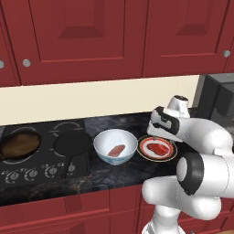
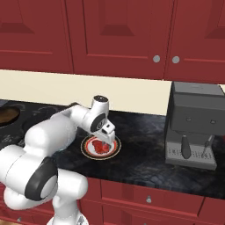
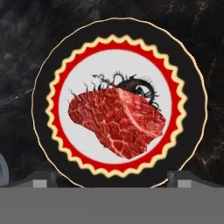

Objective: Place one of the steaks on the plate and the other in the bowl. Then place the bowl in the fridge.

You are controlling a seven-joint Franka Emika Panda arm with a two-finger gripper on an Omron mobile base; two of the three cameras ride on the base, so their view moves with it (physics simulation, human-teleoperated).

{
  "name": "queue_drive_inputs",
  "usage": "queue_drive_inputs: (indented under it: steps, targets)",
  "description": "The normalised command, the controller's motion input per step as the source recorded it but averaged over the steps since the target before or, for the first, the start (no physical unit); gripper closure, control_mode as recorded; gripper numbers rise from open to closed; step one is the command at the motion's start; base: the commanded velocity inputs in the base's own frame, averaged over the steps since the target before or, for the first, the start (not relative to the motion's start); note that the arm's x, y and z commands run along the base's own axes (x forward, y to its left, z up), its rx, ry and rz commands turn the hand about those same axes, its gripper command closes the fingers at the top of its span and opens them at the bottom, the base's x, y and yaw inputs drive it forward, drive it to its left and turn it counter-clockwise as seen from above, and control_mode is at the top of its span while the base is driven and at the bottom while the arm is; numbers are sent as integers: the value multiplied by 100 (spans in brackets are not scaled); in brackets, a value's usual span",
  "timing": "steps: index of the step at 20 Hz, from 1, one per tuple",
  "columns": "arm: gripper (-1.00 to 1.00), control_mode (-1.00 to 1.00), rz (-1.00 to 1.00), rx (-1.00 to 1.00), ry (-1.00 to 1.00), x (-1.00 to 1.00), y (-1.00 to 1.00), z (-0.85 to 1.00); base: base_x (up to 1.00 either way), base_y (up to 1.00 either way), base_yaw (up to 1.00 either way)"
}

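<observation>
Dark marble counter [image 1: 114, 176]: both steaks placed, gripper [image 3: 113, 177] open and empty over plate [image 3: 39, 144]; next should grasp bowl [image 1: 115, 145] by rim.

We are seeing one red steak [image 3: 118, 124] lying flat on the plate [image 3: 43, 131], another pinkish steak [image 1: 116, 150] resting in the white bowl [image 1: 103, 139].
</observation>
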Motion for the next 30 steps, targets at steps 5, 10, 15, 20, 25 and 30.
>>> queue_drive_inputs:
  steps: [5,10,15,20,25,30]
  targets:
    - [-100,-100,0,-1,-11,-11,-3,-1,0,0,0]
    - [-100,-100,0,0,-28,-32,0,24,0,0,0]
    - [-100,-100,10,-1,-45,-42,1,65,0,0,0]
    - [-100,-100,15,0,11,-40,28,61,0,0,0]
    - [-100,-100,3,0,65,-21,54,39,0,0,0]
    - [-100,-100,2,0,7,-15,5,1,0,0,0]
